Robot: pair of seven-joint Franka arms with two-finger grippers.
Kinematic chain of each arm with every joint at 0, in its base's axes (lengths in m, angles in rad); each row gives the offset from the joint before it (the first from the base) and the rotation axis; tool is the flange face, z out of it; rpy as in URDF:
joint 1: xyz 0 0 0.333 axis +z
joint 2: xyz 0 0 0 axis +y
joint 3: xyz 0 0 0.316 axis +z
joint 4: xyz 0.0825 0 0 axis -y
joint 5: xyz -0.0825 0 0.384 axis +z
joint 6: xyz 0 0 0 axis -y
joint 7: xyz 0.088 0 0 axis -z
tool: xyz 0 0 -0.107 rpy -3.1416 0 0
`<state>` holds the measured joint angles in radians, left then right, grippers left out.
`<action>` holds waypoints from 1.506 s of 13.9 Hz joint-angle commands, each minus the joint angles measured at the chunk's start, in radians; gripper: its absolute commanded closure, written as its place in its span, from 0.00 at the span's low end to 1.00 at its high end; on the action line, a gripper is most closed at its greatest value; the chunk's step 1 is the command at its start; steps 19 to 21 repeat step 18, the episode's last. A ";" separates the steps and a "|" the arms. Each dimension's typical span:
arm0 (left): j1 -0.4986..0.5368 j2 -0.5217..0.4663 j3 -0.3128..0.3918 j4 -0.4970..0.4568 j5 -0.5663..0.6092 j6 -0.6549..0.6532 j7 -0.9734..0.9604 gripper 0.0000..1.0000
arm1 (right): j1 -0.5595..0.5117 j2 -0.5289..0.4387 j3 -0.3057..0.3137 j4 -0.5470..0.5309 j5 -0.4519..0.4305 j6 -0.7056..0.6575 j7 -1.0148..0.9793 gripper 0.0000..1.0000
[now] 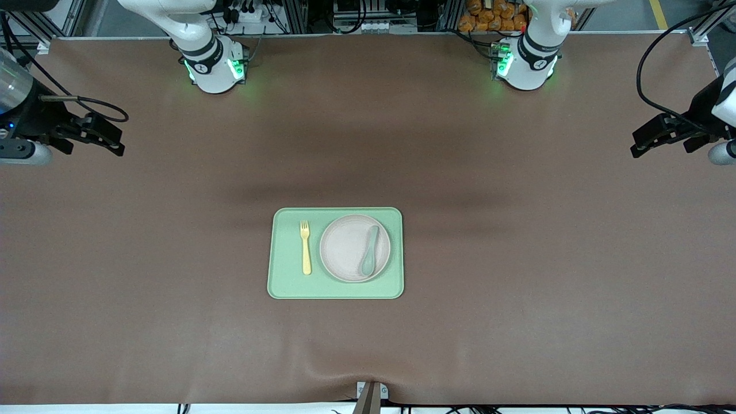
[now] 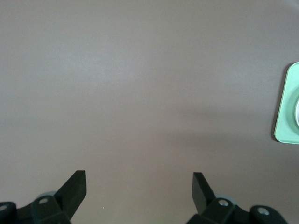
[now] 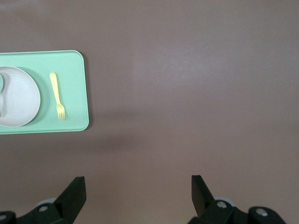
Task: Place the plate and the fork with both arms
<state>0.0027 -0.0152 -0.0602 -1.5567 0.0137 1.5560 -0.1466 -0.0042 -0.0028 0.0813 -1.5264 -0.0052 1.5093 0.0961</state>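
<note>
The cream plate (image 1: 342, 247) lies on a light-green tray (image 1: 287, 284) at the table's middle. The pale-yellow fork (image 1: 305, 247) lies on the tray beside the plate, toward the right arm's end, tines pointing to the robots' bases. My right gripper (image 1: 117, 145) hangs open and empty over bare table at the right arm's end. My left gripper (image 1: 637, 148) hangs open and empty over the left arm's end. The right wrist view shows its open gripper (image 3: 138, 184), the plate (image 3: 18, 98) and the fork (image 3: 58, 95). The left wrist view shows its open gripper (image 2: 139, 179) and a tray corner (image 2: 286, 107).
A muted-green spoon (image 1: 369, 253) lies on the plate, toward the left arm's end. The brown table cover (image 1: 517, 287) spreads wide on all sides of the tray. The cover has a small bump at the table's near edge (image 1: 371, 382).
</note>
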 commanded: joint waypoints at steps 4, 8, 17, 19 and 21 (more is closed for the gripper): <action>0.008 -0.025 0.000 -0.022 -0.001 -0.001 0.019 0.00 | 0.009 0.035 -0.089 0.046 0.022 0.002 -0.058 0.00; 0.011 -0.020 0.008 -0.011 -0.003 -0.001 0.021 0.00 | 0.007 0.037 -0.075 0.078 0.022 -0.004 -0.058 0.00; 0.036 -0.014 0.008 0.009 -0.004 -0.002 0.019 0.00 | -0.002 0.037 -0.057 0.078 0.030 -0.003 -0.050 0.00; 0.034 -0.014 0.008 0.009 -0.004 -0.002 0.019 0.00 | -0.002 0.037 -0.057 0.078 0.030 -0.003 -0.050 0.00; 0.034 -0.014 0.008 0.009 -0.004 -0.002 0.019 0.00 | -0.002 0.037 -0.057 0.078 0.030 -0.003 -0.050 0.00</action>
